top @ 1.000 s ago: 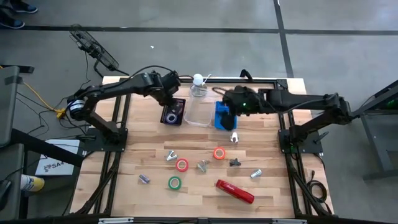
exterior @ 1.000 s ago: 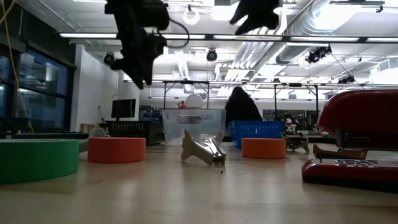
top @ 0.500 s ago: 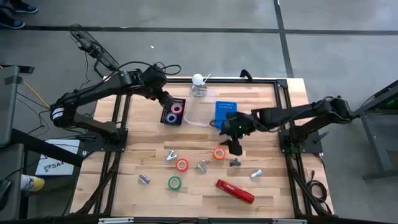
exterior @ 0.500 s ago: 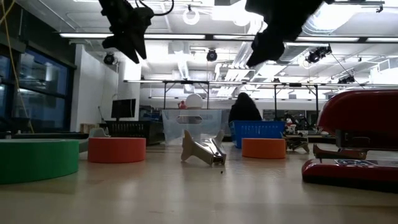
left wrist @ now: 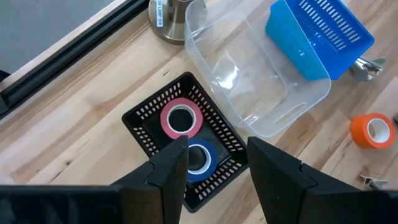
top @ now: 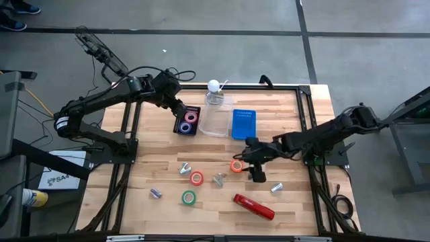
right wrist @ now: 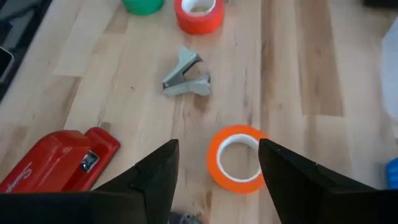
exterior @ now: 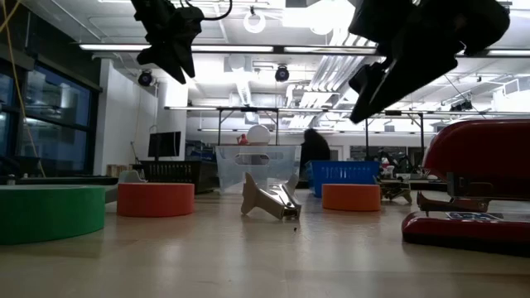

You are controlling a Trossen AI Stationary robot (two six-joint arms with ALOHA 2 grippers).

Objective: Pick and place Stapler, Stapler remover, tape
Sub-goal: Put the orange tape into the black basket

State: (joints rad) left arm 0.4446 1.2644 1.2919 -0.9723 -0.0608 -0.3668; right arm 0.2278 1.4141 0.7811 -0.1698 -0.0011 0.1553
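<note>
The red stapler (top: 254, 206) lies near the table's near edge, also in the right wrist view (right wrist: 56, 158). An orange tape roll (top: 236, 165) lies flat at mid-table; my right gripper (top: 254, 165) hangs open just above it, and the roll (right wrist: 239, 157) shows between its fingers. A red-orange roll (top: 196, 178) and a green roll (top: 189, 197) lie flat nearer the near edge. A pink roll (left wrist: 181, 119) and a blue-purple roll (left wrist: 199, 158) sit in a black basket (top: 187, 121). My left gripper (top: 176, 105) hovers open above that basket's far-left corner.
A clear tub (top: 216, 119) and a blue tray (top: 244, 124) stand side by side at the table's far side, with a white-capped bottle (top: 214, 91) behind them. Several metal staple removers (top: 219, 179) lie scattered among the rolls. Bare wood lies along the left and right sides.
My right gripper has swung from over the blue tray toward the near edge and come down over the orange roll. My left gripper rose over the black basket, then held still.
</note>
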